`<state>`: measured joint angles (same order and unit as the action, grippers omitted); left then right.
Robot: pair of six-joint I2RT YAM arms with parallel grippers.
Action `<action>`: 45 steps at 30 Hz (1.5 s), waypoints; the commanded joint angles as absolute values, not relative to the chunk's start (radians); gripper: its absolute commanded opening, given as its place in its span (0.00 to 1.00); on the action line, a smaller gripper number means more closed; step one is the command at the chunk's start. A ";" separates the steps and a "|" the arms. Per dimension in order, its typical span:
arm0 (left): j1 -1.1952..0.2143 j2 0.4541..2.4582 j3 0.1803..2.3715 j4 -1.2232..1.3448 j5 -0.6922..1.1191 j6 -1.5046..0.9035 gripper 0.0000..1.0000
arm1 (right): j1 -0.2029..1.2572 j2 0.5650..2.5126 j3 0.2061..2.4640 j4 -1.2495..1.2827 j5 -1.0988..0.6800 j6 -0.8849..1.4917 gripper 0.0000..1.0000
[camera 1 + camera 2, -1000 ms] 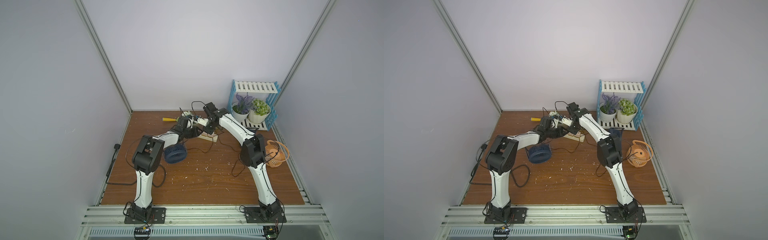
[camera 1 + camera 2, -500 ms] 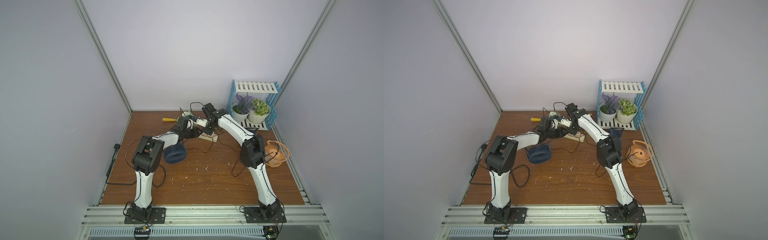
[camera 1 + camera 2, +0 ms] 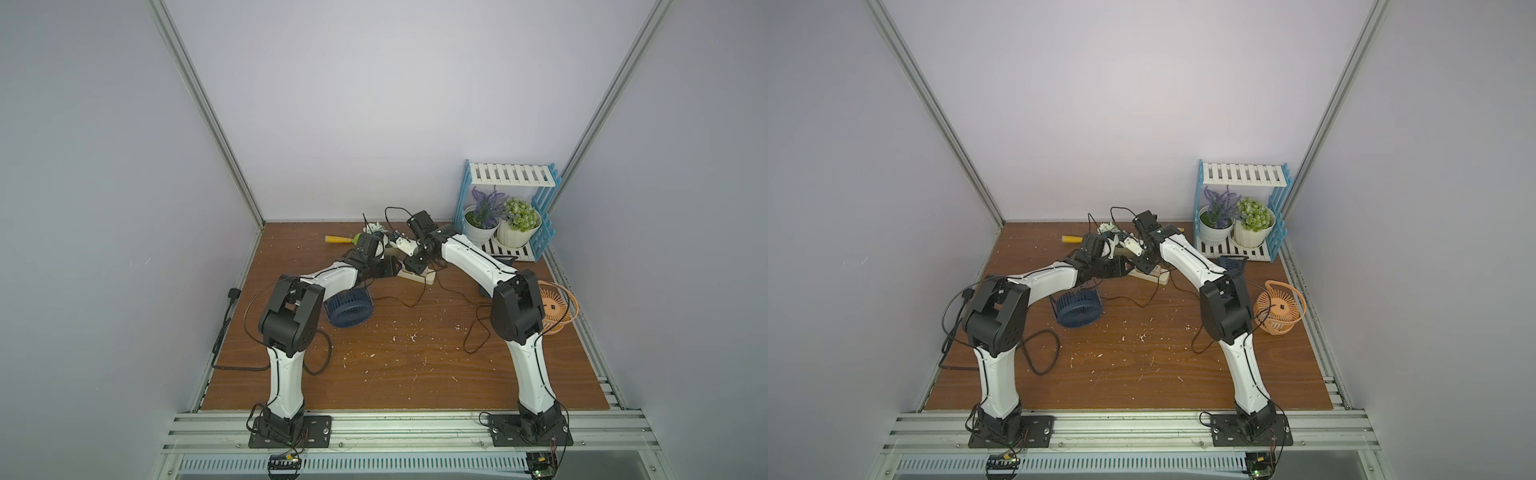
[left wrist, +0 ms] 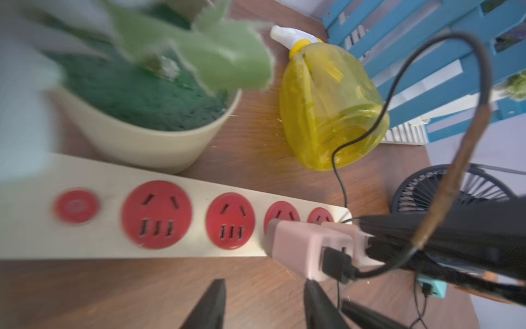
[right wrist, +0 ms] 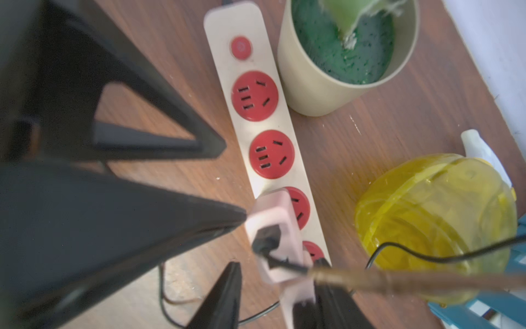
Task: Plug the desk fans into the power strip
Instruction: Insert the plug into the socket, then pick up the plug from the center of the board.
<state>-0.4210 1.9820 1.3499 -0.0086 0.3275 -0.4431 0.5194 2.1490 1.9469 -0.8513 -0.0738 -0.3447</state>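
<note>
The cream power strip [image 4: 108,173] [image 5: 225,65] [image 3: 420,276] lies at the back of the table. Two pink adapters sit in its last two red sockets. One adapter [image 4: 296,247] [image 5: 273,210] carries a black USB plug [image 4: 336,262]. My left gripper [image 4: 264,284] [image 3: 395,267] stands open over bare wood beside the strip, one fingertip [image 5: 242,216] close to that adapter. My right gripper [image 5: 279,262] [image 3: 417,270] is open astride the end adapter [image 5: 296,293]. A navy desk fan [image 3: 349,309] lies by the left arm. An orange fan [image 3: 555,307] stands by the right arm.
A cream plant pot [image 4: 148,142] [image 5: 313,94] touches the strip's far side, with a yellow spray bottle [image 4: 327,99] [image 5: 435,213] next to it. A blue and white shelf [image 3: 507,178] holds two potted plants. A third dark fan [image 4: 444,190] and loose black cords lie nearby.
Both grippers have spread their jaws from nearly shut to open. The arms have hardly moved from the strip.
</note>
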 commanded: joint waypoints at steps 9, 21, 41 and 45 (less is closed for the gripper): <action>-0.430 1.534 1.114 0.019 0.235 -0.320 0.73 | 0.490 1.473 1.338 -0.489 -0.040 -0.003 0.65; -0.431 1.252 0.747 0.022 0.292 -0.356 0.79 | 0.279 1.107 0.713 -0.375 0.157 0.602 0.74; -0.443 1.306 0.701 0.120 0.330 -0.425 0.80 | 0.189 1.410 0.577 -0.097 0.202 1.036 0.55; -0.443 1.305 0.699 0.123 0.324 -0.425 0.80 | 0.189 1.401 0.566 -0.134 0.243 1.093 0.54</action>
